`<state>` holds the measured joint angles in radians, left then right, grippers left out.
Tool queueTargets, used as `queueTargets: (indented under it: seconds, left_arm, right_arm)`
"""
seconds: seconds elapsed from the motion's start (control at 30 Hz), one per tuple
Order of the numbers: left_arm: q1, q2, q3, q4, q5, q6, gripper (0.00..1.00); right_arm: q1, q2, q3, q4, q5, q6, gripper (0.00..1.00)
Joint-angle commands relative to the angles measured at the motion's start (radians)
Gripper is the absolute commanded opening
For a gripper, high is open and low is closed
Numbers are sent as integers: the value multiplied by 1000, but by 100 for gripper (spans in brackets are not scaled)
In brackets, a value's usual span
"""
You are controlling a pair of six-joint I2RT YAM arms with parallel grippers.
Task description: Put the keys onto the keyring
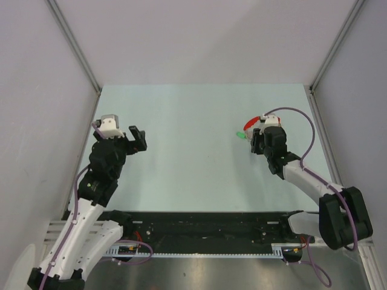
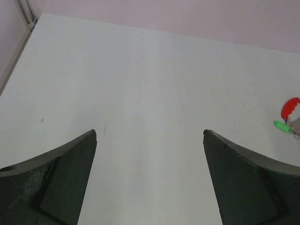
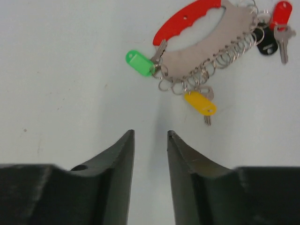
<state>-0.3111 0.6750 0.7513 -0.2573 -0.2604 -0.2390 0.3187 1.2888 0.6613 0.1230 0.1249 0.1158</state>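
Nearest, the black two-finger right tool [image 3: 150, 133] hangs with jaws slightly apart and empty just near of the keyring [image 3: 201, 51], a red curved band on a pale grey ridged fan lying flat on the pale counter [image 3: 70, 93]. Its green-headed key [image 3: 139, 62], yellow-headed key [image 3: 200, 103] and red-headed key [image 3: 281, 11] all seem strung on its small wire loops [image 3: 220, 60], so nothing needs holding. The black left tool [image 2: 150, 133], jaws wide apart and empty, hovers at the left, leaving broad bare counter between, while the keyring lies nearer the right wall [image 1: 351, 90].

Lab: pale table [image 1: 193, 181] inside white panels [image 1: 199, 36]
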Motion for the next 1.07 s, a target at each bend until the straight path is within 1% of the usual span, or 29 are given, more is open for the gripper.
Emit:
queueTargets:
  seconds: [0.0, 0.07, 0.1, 0.17, 0.2, 0.23, 0.27, 0.4, 0.53, 0.6, 0.77, 0.93, 1.03]
  left_arm:
    - [6, -75, -30, -13, -94, 41, 100]
    - [6, -115, -43, -7, -122, 50, 100]
    - [6, -127, -44, -8, -131, 52, 100]
    - [6, -170, -50, -10, -164, 55, 100]
    - [6, -184, -53, -7, -172, 53, 100]
    - [6, -215, -59, -4, -180, 61, 100]
    - [6, -227, -64, 3, -187, 63, 100]
    - [6, -291, -79, 29, -207, 76, 100]
    - [7, -339, -90, 39, -227, 84, 100]
    - [7, -360, -95, 39, -243, 84, 100]
    - [12, -384, -116, 70, -237, 79, 100]
    - [20, -365, -115, 69, -235, 72, 100]
    - [23, -370, -116, 64, -221, 69, 100]
  right_arm:
    - [-3, -163, -25, -63, 45, 84, 51]
    - [-3, -247, -26, -97, 76, 93, 62]
    - [-4, -282, -26, -118, 87, 107, 73]
    - [-4, -383, -26, -158, 116, 114, 81]
    - [-3, -417, -26, -173, 131, 116, 89]
    - [-4, -451, -26, -180, 157, 119, 94]
    - [-4, -526, -25, -183, 173, 119, 100]
    - [-4, -690, -25, -183, 245, 72, 100]
    - [-4, -798, -26, -175, 317, 44, 100]
    - [-4, -838, -26, -171, 320, 27, 100]
    - [-3, -885, -40, -158, 325, 12, 100]
    - [-3, -919, -78, -132, 325, 15, 100]
    - [-4, -919, -110, -59, 292, 39, 100]
